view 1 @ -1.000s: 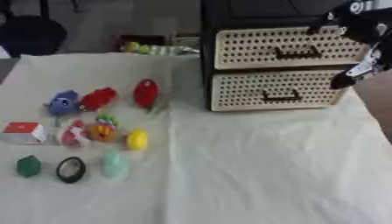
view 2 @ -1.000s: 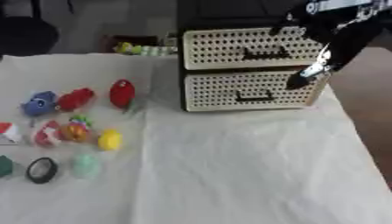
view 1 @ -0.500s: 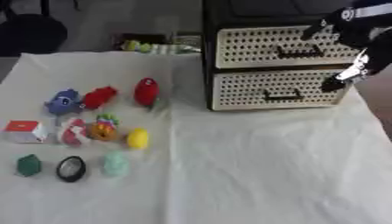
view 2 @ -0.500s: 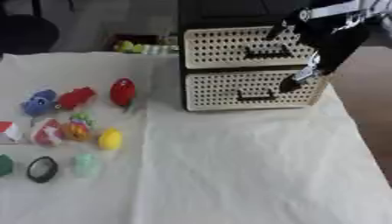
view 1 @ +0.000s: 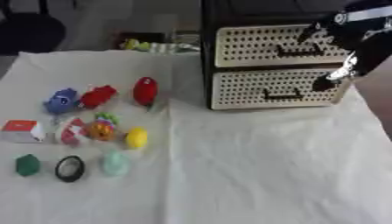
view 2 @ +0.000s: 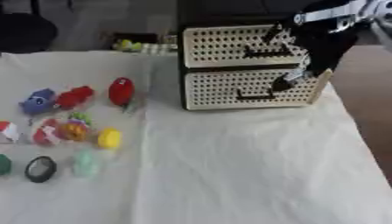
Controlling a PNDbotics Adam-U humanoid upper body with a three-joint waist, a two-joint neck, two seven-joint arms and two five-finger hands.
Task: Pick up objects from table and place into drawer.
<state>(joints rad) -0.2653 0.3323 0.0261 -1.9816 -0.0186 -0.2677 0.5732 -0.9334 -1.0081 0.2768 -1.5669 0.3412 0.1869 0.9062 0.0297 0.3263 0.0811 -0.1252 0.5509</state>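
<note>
Drawer unit (view 1: 272, 65) sits shut at the cloth's far edge; right hand (view 2: 306, 57) hovers at its front, can't tell if fingers are curled. Toys like the red egg (view 1: 145, 91) sit well left.

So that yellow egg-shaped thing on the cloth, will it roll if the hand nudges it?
Probably. The yellow egg-shaped thing looks rounded with no flat side, so a nudge could roll it, likely in a curve. The white cloth may slow it. It looks smooth, so fingers might slip off unless they curl round it.
</note>
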